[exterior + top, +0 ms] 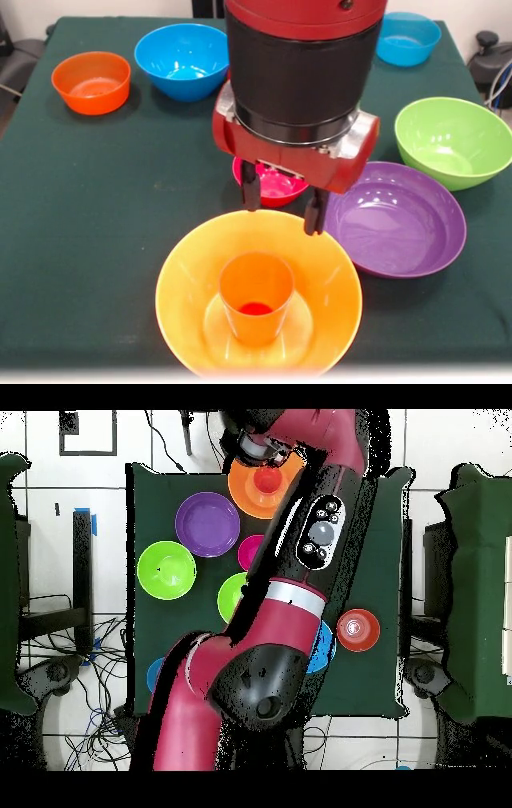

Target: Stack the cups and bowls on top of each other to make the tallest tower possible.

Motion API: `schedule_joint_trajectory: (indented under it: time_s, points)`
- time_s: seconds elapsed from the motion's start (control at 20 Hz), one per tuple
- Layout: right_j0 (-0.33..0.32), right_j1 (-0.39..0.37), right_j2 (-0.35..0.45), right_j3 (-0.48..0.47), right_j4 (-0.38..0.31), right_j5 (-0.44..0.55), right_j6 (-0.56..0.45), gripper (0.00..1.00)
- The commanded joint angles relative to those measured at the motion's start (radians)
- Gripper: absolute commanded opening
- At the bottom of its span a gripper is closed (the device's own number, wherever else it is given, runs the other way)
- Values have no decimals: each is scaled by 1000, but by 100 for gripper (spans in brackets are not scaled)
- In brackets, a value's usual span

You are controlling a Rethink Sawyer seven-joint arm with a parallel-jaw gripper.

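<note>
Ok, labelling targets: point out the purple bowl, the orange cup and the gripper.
purple bowl (398, 218): front view, inner floor.
orange cup (256, 308): front view, front wall.
gripper (283, 204): front view, midway between its fingertips.

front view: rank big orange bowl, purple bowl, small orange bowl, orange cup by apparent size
1. big orange bowl, though it sits nearest the camera, so its lead over the next is unsure
2. purple bowl
3. small orange bowl
4. orange cup
</note>
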Motion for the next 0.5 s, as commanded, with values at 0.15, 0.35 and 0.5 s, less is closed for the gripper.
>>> schedule_joint_trajectory:
  time_s: [0.15,0.35,0.5]
  points:
    - [30,-22,185,86,-151,-1,-225,100]
    - [33,-29,215,81,-169,8,-214,100]
    - [32,-32,226,74,-185,16,-206,100]
